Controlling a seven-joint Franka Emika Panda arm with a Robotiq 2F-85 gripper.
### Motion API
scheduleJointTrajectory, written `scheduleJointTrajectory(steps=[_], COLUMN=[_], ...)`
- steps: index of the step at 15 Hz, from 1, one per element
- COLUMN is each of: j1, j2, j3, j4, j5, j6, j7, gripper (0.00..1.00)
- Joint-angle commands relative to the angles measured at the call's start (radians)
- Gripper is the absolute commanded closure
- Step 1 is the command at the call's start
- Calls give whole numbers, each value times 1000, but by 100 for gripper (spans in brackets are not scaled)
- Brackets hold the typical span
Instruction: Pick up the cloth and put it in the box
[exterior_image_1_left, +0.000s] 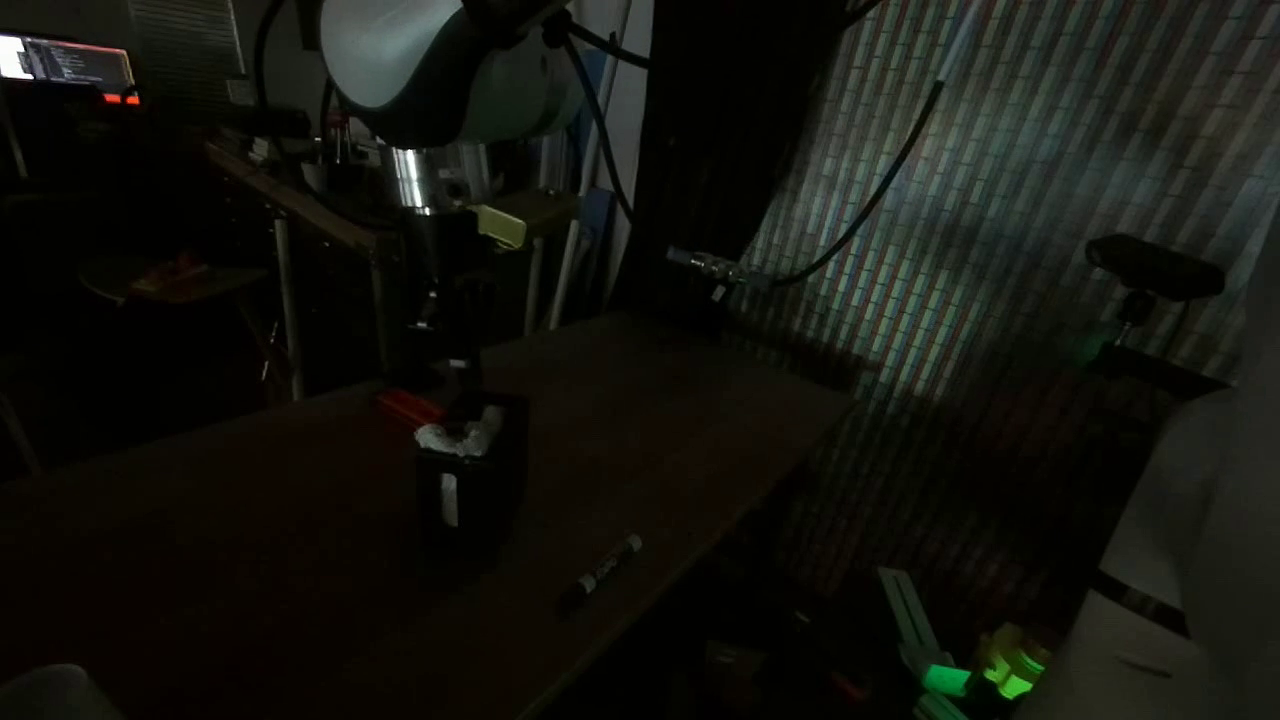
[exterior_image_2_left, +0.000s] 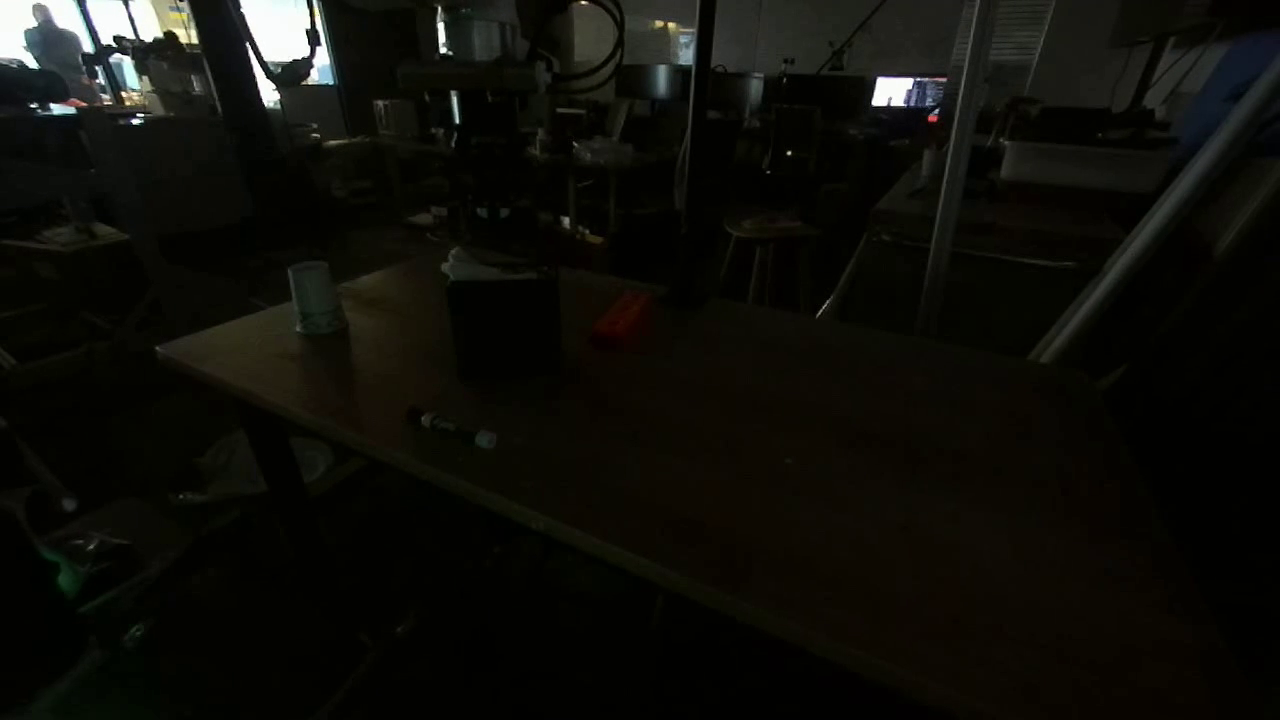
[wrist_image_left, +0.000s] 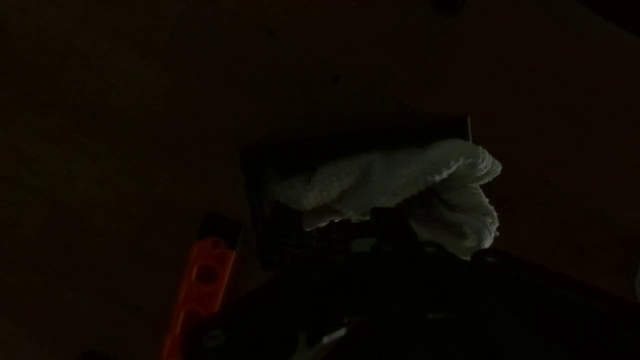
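Note:
The room is very dark. A black box (exterior_image_1_left: 495, 500) stands upright on the table; it also shows in an exterior view (exterior_image_2_left: 506, 330) and in the wrist view (wrist_image_left: 310, 147). The white cloth (exterior_image_1_left: 462, 438) lies crumpled in its open top, partly over the rim. The cloth also shows in an exterior view (exterior_image_2_left: 482, 266) and in the wrist view (wrist_image_left: 380, 175), where it spills past the box's right side. My gripper (exterior_image_1_left: 463, 376) is over the box. In the wrist view, its dark fingertips (wrist_image_left: 392, 220) overlap the cloth. Darkness hides their spacing and any contact.
A red tool (exterior_image_1_left: 408, 408) lies beside the box; it also shows in the wrist view (wrist_image_left: 205, 280). A marker (exterior_image_1_left: 605, 572) lies near the table's edge. A pale cup (exterior_image_2_left: 316, 297) stands near a table corner. The wooden table (exterior_image_2_left: 800, 460) bears them all.

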Motion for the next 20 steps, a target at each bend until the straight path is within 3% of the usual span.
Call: scheduleJointTrajectory(steps=[1,12,20], j1=[-3,-27,-59], j2=[50,210,316], j3=[4,14,58], j4=[39,77,80], j5=[-1,24,171], j6=[19,40,48], j7=[-76,-171,-225], gripper=[100,100,100])
